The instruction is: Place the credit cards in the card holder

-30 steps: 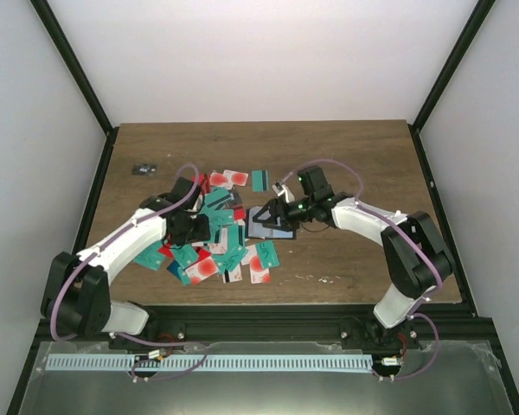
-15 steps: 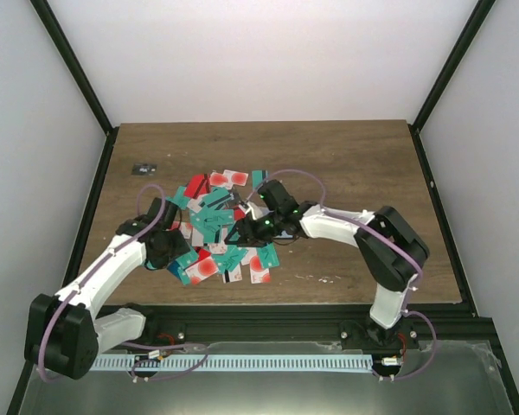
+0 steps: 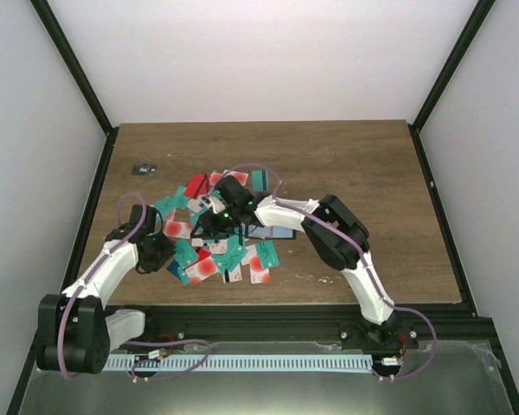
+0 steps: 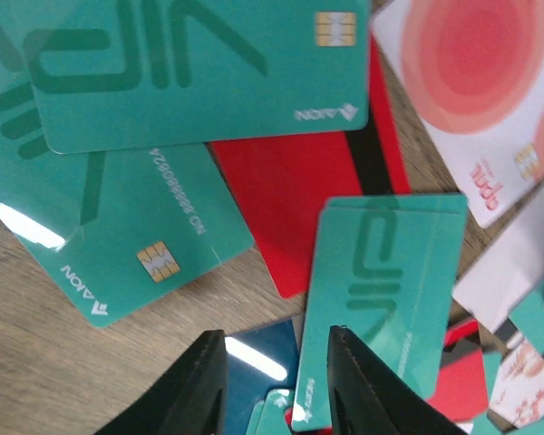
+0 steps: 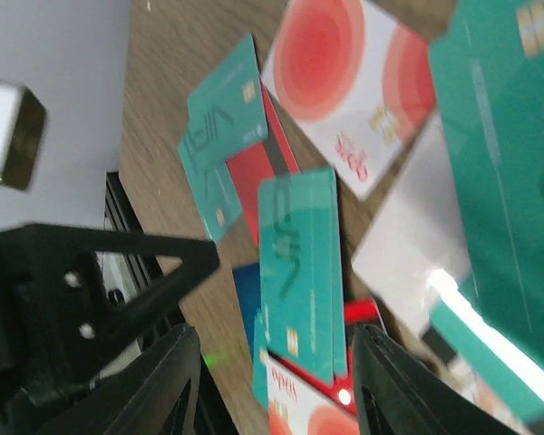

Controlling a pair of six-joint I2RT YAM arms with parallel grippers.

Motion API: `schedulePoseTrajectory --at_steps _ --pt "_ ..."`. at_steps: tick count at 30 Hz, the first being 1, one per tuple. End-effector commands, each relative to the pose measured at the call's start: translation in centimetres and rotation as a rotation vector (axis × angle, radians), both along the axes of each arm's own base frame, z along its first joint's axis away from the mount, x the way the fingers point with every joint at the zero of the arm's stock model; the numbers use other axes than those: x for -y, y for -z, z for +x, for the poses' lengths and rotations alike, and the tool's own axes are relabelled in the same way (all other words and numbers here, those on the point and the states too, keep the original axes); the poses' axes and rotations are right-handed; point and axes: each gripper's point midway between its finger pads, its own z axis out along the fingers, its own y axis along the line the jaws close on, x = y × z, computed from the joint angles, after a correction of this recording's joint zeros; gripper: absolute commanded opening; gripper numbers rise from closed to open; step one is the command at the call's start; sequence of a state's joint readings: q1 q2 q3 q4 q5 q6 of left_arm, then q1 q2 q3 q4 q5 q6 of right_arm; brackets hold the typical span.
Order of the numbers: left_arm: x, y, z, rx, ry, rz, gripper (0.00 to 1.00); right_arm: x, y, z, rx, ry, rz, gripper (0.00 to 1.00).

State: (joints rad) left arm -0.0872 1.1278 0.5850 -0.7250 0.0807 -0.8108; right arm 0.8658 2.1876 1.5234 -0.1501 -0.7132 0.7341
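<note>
**Both claws over the card pile, holder waiting at its edge**

The credit cards (image 3: 209, 259) lie in a loose, overlapping pile on the wooden table (image 3: 355, 164): teal, red, dark blue, and white ones with red circles. The card holder (image 3: 261, 232) sits at the right edge of this pile, mostly hidden under the right arm, so only a grey-blue strip of it shows.

The left claw (image 3: 151, 249) hangs at the left edge of the pile. In the left wrist view its jaws (image 4: 276, 337) stand apart and released, with nothing clamped between them. Flat below them lie a dark blue card (image 4: 254, 358) and the end of a teal card (image 4: 381, 299).

The right arm reaches across the pile from its right side, and the right claw (image 3: 209, 223) hovers over the pile's upper middle. The right wrist view shows its jaws (image 5: 274, 333) spread wide and gripping nothing, with a teal card (image 5: 299, 272) lying on the pile beneath the gap.

A tiny dark object (image 3: 144, 168) rests well apart from the pile, toward the table's far left corner.
</note>
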Motion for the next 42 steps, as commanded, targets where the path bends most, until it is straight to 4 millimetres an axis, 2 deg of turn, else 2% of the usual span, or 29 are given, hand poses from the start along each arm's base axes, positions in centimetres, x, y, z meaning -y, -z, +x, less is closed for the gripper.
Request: schedulePoseTrajectory --at_steps 1,5,9,14,17,21,24,29,37,42 --pt "0.1 1.1 1.0 0.026 -0.005 -0.055 0.3 -2.3 -0.2 1.1 0.024 -0.022 -0.019 0.48" --pt "0.3 2.1 1.0 0.007 0.001 -0.067 0.22 -3.4 1.5 0.8 0.013 -0.049 -0.052 0.48" --pt "0.8 3.6 0.6 -0.023 0.006 -0.098 0.18 -3.2 3.9 0.4 -0.02 -0.058 -0.107 0.47" --pt "1.2 5.1 -0.2 -0.065 0.017 -0.116 0.17 -2.9 6.2 -1.1 -0.061 -0.091 -0.161 0.47" --pt "1.9 5.6 -0.4 -0.06 0.03 -0.157 0.16 -2.8 6.6 -2.2 -0.099 -0.112 -0.168 0.47" --pt "2.3 6.1 -0.8 -0.06 0.034 -0.184 0.15 -2.5 6.4 -3.7 -0.165 -0.129 -0.153 0.46" --pt "2.7 6.2 -1.2 -0.059 0.036 -0.206 0.14 -2.6 5.8 -4.1 -0.194 -0.128 -0.119 0.41" --pt "3.4 6.7 -2.0 -0.06 0.04 -0.249 0.13 -2.9 4.6 -3.5 -0.221 -0.11 -0.059 0.29" --pt "5.9 6.0 -1.6 0.003 0.099 -0.362 0.13 -2.1 3.1 -2.8 -0.251 -0.082 0.046 0.19" --pt "6.8 5.8 -1.7 0.008 0.138 -0.372 0.13 -1.9 2.4 -2.7 -0.228 -0.079 0.064 0.15"
